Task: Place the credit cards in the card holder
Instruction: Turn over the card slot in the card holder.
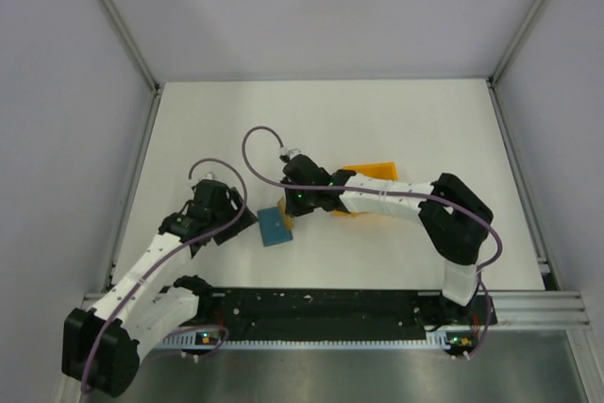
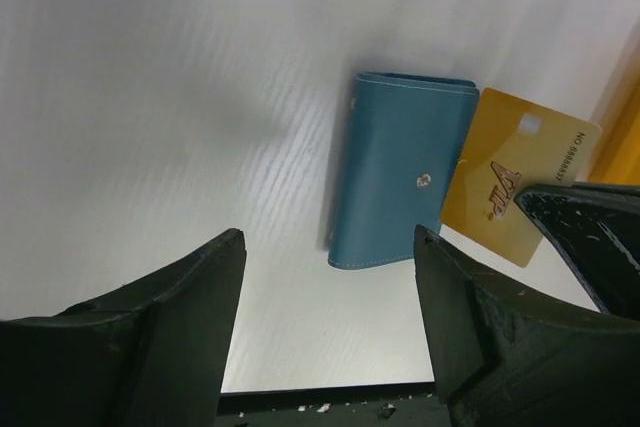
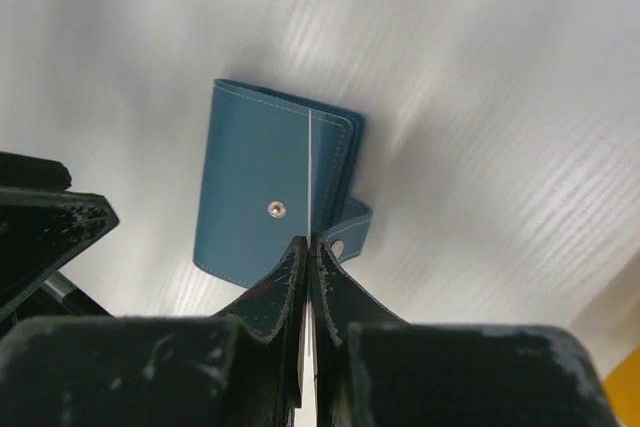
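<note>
The right gripper (image 3: pixel 308 247) pinches a yellow credit card (image 2: pixel 505 187) at the 3 o'clock side of the card holder (image 2: pixel 400 167), which lies flat on the table (image 2: pixel 150 97). The left gripper (image 2: pixel 328 247) waits spread at its 9 o'clock. No card appears inserted yet, so the task seems early.

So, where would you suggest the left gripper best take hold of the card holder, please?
Probably across its short width, on the two long edges, coming down from above with the open left gripper. The card holder lies flat and thin, leaving little to pinch sideways, and the right gripper holds the gold card over its far side.
</note>
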